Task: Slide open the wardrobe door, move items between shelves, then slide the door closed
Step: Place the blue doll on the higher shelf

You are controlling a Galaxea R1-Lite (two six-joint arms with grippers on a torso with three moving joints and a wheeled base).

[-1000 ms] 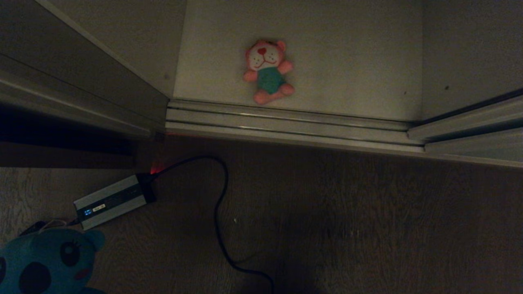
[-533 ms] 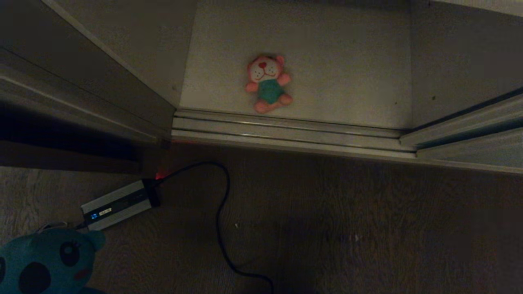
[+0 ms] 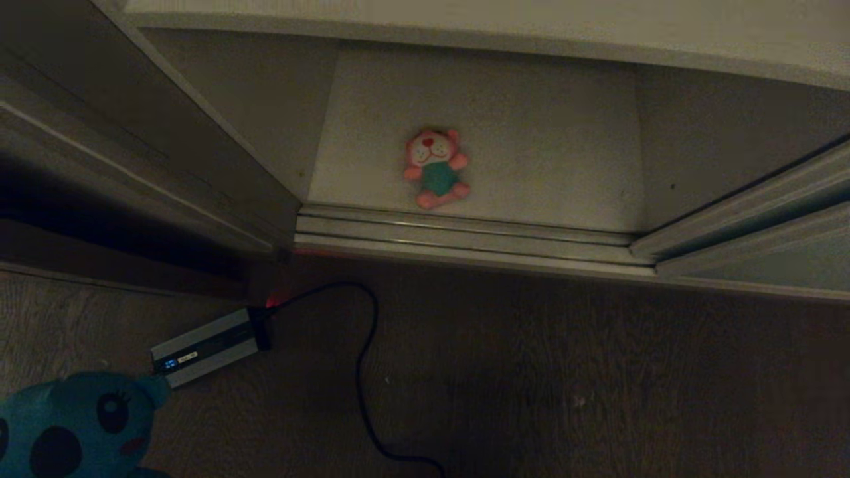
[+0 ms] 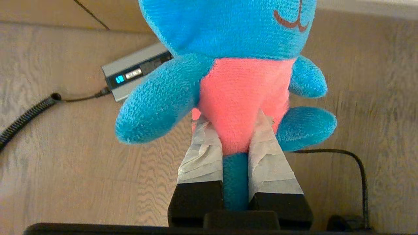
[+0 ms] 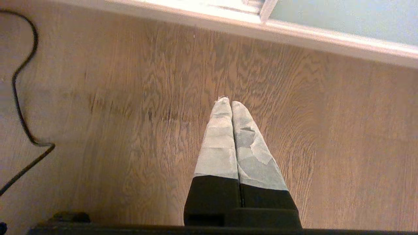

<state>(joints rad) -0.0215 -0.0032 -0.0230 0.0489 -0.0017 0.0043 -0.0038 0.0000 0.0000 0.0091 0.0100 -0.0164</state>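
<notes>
The pink plush toy lies on its back on the bottom shelf of the open wardrobe, close to the front edge. The front edge of a higher shelf crosses the top of the head view. The teal bear in a red shirt hangs above the floor, with my left gripper shut on its lower body. The bear's head shows at the head view's lower left corner. My right gripper is shut and empty over the floor. The sliding wardrobe door stands pushed to the right.
A grey power adapter with a black cable lies on the wooden floor in front of the wardrobe's left side. The metal door track runs along the opening. A dark panel bounds the left side.
The whole head view has shifted: the wardrobe floor and pink toy sit lower in the picture and a higher shelf edge has come in at the top. Neither toy has moved.
</notes>
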